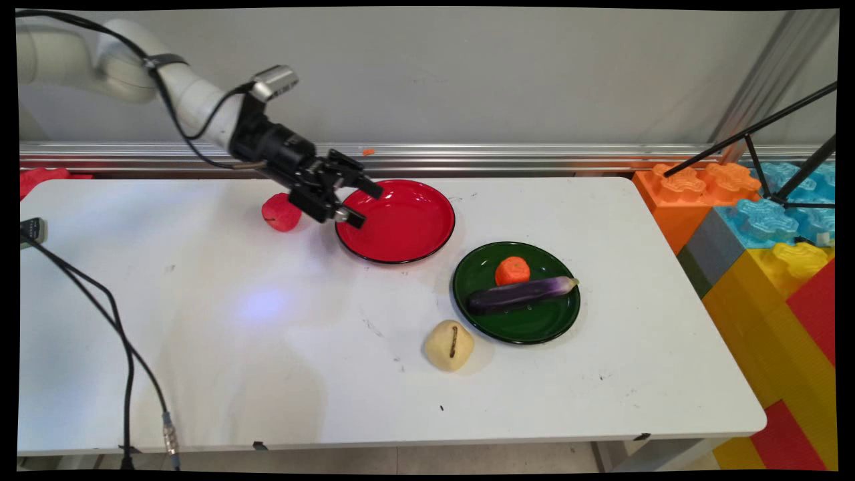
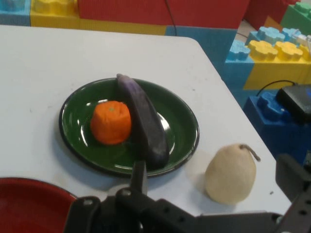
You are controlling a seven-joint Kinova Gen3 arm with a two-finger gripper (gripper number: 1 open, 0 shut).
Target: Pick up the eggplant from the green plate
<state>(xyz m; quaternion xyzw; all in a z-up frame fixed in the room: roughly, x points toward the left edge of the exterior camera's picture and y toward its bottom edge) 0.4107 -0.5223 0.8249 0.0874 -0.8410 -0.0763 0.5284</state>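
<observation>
On the tabletop (image 1: 200, 347) stand two plates and four pieces of toy food. Going left to right: one red fruit (image 1: 281, 213) lies just behind and to the left of the jaws. The gripper (image 1: 364, 204) hangs above the left rim of one empty red plate (image 1: 407, 227), its jaws apart with nothing between them. Further right, well apart from the jaws, one pale pear (image 1: 449, 345) lies on the bare tabletop just beside one green plate (image 1: 528, 324). That plate holds one orange fruit (image 1: 512, 270) and one purple eggplant (image 1: 521, 294), the two touching. Beyond the tabletop's right end stand large toy blocks (image 1: 768, 267).
</observation>
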